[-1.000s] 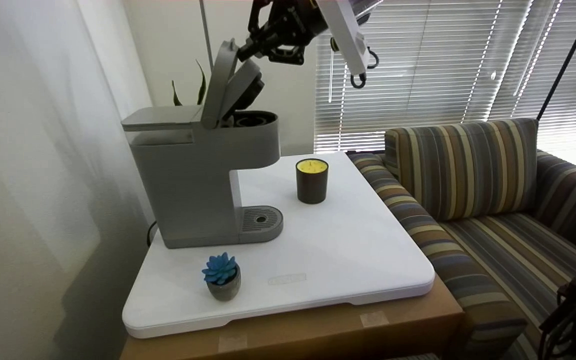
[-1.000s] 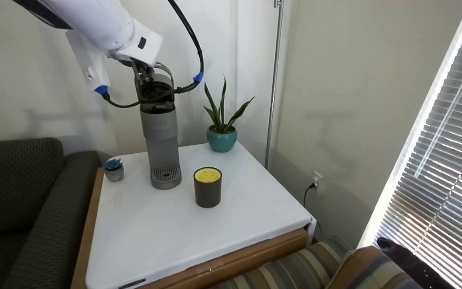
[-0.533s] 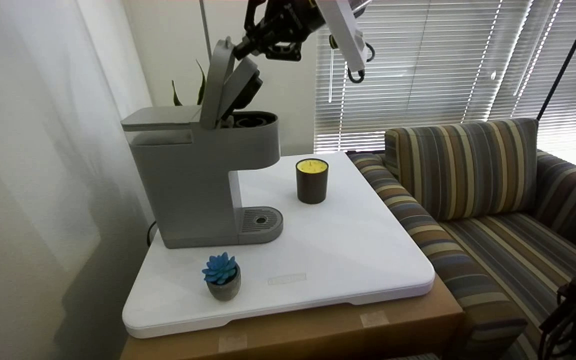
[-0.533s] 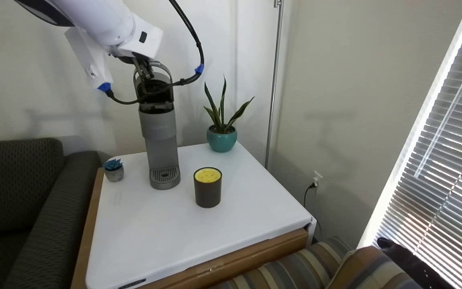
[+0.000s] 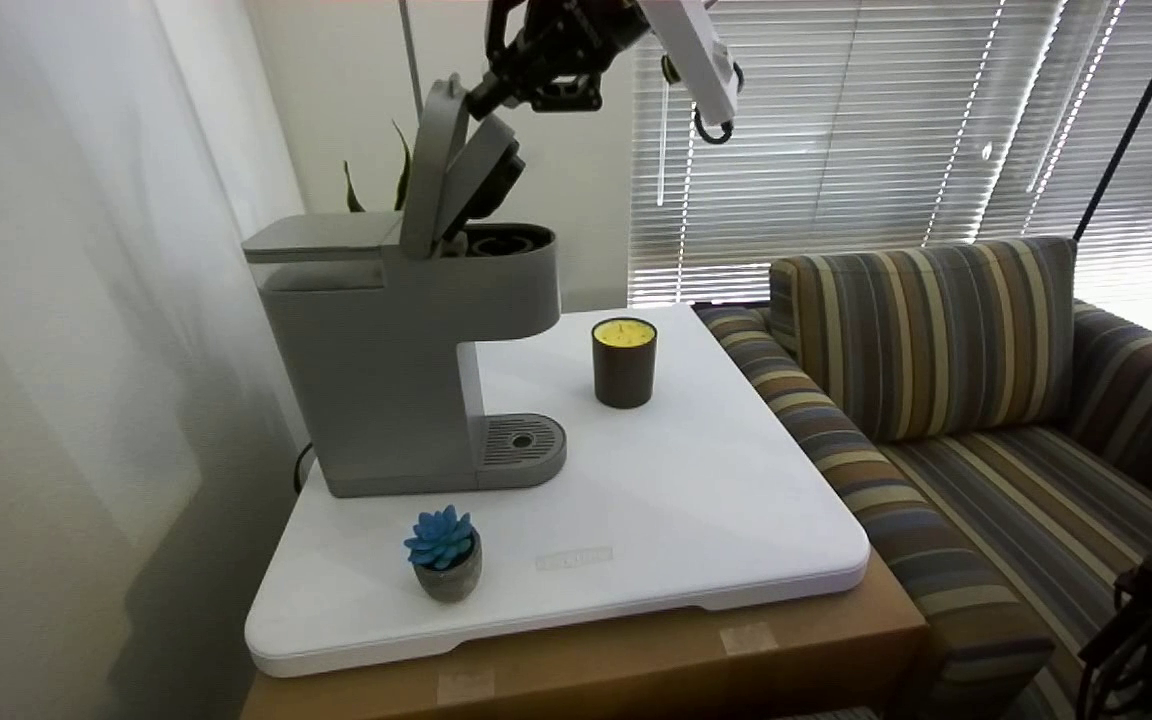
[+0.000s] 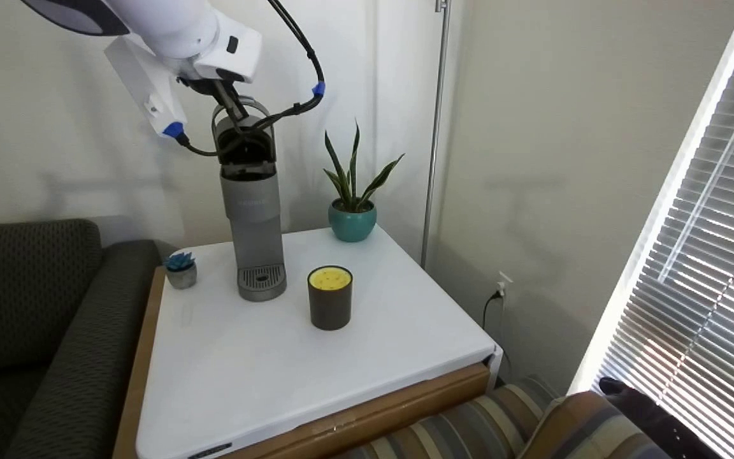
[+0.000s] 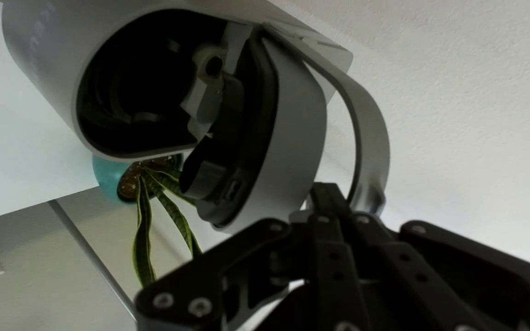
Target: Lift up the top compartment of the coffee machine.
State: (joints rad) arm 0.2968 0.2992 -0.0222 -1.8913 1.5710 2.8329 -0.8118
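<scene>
Top compartment [image 5: 471,172] of the coffee machine [image 5: 386,370] stands tilted well up, upper left of centre in an exterior view, dark underside facing lower right. Claw [image 7: 331,197]: fingers together, nothing seen between them; tips at the gap between the top compartment and the handle band [image 7: 374,133], right of centre in the wrist view. Whether they press on the band, cannot tell. My read: lift nearly done. To finish well, push up and back along the lid's own swing, not straight up; tips inside the band; ease off if the body rocks. Then draw out slowly, checking that it stands unaided. Cable [image 6: 296,110] loops across it, upper left in an exterior view; could snag. Containers: brew well [image 7: 145,69], upper left of the wrist view, too dark to read its contents. Candle jar [image 6: 331,311], just below frame centre, yellow wax [image 6: 331,278] a little under the rim. Teal pot [image 6: 349,223], near frame centre, holds dark soil and a snake plant [image 6: 353,169]. Grey pot [image 5: 451,578], lower left of centre in an exterior view, holds a blue succulent [image 5: 439,538].
</scene>
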